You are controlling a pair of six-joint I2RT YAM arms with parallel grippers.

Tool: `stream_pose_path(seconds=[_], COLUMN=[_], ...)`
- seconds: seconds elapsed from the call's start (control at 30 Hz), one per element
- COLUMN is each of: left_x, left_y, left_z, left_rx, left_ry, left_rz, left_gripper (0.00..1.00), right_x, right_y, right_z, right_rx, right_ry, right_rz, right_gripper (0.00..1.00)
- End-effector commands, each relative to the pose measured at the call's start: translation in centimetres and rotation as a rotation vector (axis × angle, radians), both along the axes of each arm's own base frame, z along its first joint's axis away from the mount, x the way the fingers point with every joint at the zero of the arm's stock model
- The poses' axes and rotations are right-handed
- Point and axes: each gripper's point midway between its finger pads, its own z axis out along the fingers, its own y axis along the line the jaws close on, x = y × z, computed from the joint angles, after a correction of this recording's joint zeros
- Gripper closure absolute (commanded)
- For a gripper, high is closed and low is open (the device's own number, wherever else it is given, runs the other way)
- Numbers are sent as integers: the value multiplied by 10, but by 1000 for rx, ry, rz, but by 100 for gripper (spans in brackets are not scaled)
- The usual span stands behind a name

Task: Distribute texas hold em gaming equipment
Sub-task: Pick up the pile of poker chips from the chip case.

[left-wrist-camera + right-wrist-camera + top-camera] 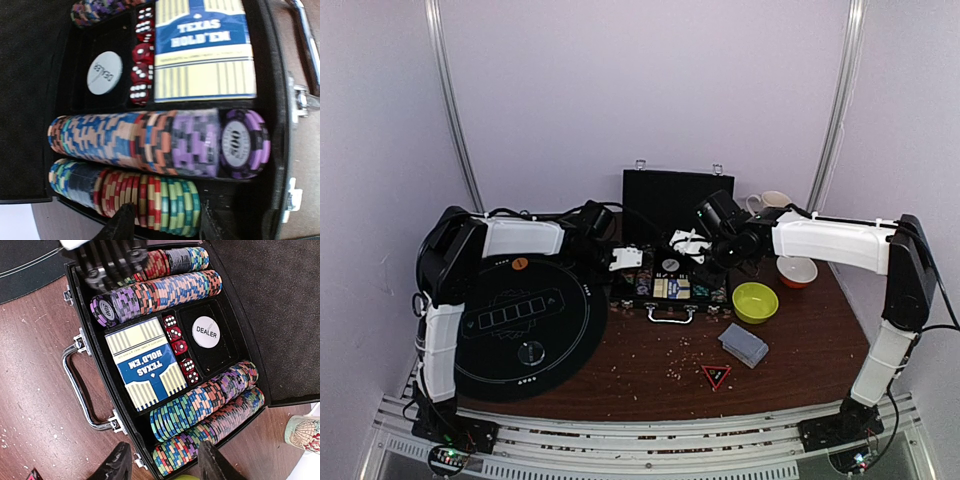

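The open black poker case (670, 288) lies mid-table. It holds rows of striped chips (205, 400), a blue Texas Hold'em card box (145, 362), red dice (180, 347) and a white dealer button (206, 331). My left gripper (167, 227) hovers open over the case's left end. Its fingers (120, 225) straddle the red and teal-green chips (165, 197) of the outer row, beside the row ending in a purple chip (245, 142). My right gripper (165, 467) stands open over the chip rows at the case's other end, holding nothing. A grey-blue deck (743, 343) lies on the table.
A round black felt mat (525, 325) covers the left of the table. A yellow-green bowl (755, 300) and an orange bowl (797, 270) stand right of the case, a patterned mug (302, 432) behind. A red triangle (716, 376) and crumbs lie near the front.
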Motion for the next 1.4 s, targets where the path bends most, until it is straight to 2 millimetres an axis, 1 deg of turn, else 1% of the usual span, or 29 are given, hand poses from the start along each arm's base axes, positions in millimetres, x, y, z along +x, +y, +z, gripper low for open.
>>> stream_pose_path(seconds=[0.0, 0.17, 0.47, 0.57, 0.67, 0.77, 0.9, 1.0, 1.13, 1.23, 1.37], left_x=[-26, -24, 12, 18, 21, 19, 2, -12, -17, -17, -17], left_y=[4, 9, 14, 10, 10, 12, 9, 9, 16, 14, 9], left_z=[-15, -19, -24, -21, -24, -29, -30, -33, -37, -29, -17], left_rx=[33, 67, 120, 109, 114, 123, 105, 103, 124, 105, 66], left_ry=[90, 84, -33, -44, -46, -33, 27, 76, 87, 65, 52], left_rz=[-49, -33, 70, 81, 87, 87, 33, -8, 0, -4, -19], left_gripper=[55, 54, 52, 52, 52, 54, 54, 50, 45, 42, 43], right_x=[-4, -4, -2, -1, -2, -2, -2, -2, -2, -3, -5], right_y=[-5, -5, -2, -1, -1, -2, -3, -3, -3, -3, -4], right_z=[5, 5, 7, 7, 6, 5, 6, 5, 6, 5, 4], right_rx=[-4, -5, -3, -5, -12, -19, -22, -24, -20, -20, -25], right_ry=[-2, 1, -1, -2, 2, 5, 4, 5, 6, 7, 10], right_rz=[-13, -12, -8, -5, -3, -4, -7, -7, -10, -11, -16], right_gripper=[52, 52, 51, 51, 51, 51, 51, 51, 51, 51, 51])
